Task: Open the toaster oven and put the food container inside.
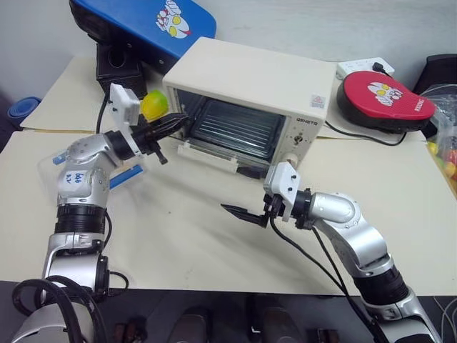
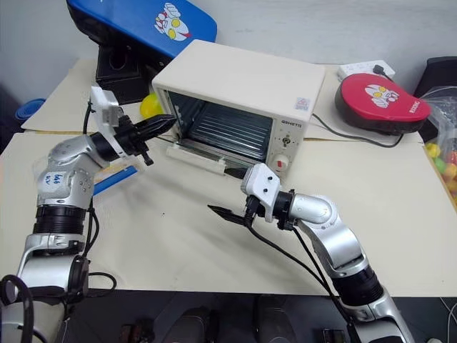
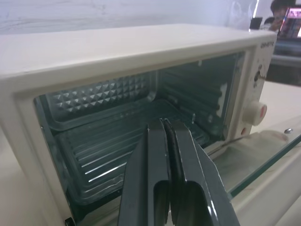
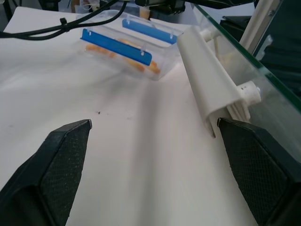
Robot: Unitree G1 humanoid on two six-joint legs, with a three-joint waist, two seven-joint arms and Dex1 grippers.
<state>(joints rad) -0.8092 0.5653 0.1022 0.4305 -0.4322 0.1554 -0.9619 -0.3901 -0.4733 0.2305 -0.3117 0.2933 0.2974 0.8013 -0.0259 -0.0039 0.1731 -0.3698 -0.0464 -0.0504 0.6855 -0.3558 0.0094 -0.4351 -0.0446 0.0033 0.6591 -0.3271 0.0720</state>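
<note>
On the cream tabletop [image 1: 186, 236] the toaster oven [image 1: 250, 86] sits with its glass door [image 4: 244, 61] partly lowered toward the robot, the white bar handle [image 4: 207, 89] along the door's front edge and the ribbed tray and wire rack bare inside the cavity. The left end effector [image 1: 173, 126] hangs level at the oven's left front corner, right at the mouth of the opening, its two black fingers [image 3: 164, 179] clenched tight together with nothing between them; from the left wrist view they point straight into the oven's interior. The right end effector [image 1: 239, 211] hovers low above the tabletop in front of the open door, its fingers spread wide and holding nothing, with one fingertip [image 4: 254, 150] just beside the end of the door handle. The food container [image 4: 127, 47], a clear box with blue side clips and yellow strips inside, lies on the tabletop to the left of the oven, near the left forearm and well apart from both end effectors. A yellow-green ball [image 1: 154, 106] rests just beside the oven's left wall. Behind the oven a blue pad [image 1: 143, 21] leans over a black box, and off to the right lies a red pad [image 1: 385, 96] with a black rim
</note>
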